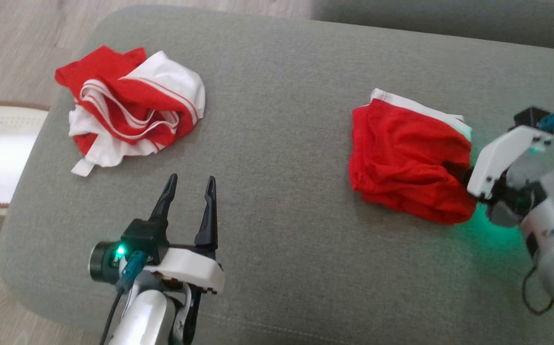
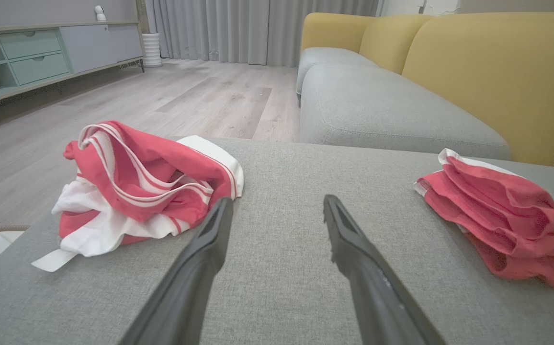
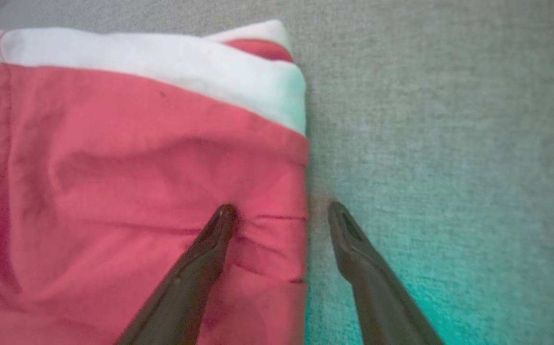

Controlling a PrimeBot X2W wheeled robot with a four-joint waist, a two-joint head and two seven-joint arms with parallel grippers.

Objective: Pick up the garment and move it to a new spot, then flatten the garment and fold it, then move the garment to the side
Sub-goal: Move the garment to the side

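The folded red garment (image 1: 406, 158) lies by the grey cushion's (image 1: 281, 96) right edge, the right claw (image 3: 281, 210) open astride its hem. The left claw (image 1: 192, 178) gapes near the front edge; a crumpled garment (image 1: 128, 105) sits far-left.

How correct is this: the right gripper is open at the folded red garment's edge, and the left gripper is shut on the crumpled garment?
Wrong about the left gripper: the left wrist view shows it open, short of the crumpled garment, holding nothing.

We see a folded red garment (image 1: 403, 160), white band along its far edge, lying flat at our right; a crumpled red-and-white garment (image 1: 130, 105) sits well apart, left.
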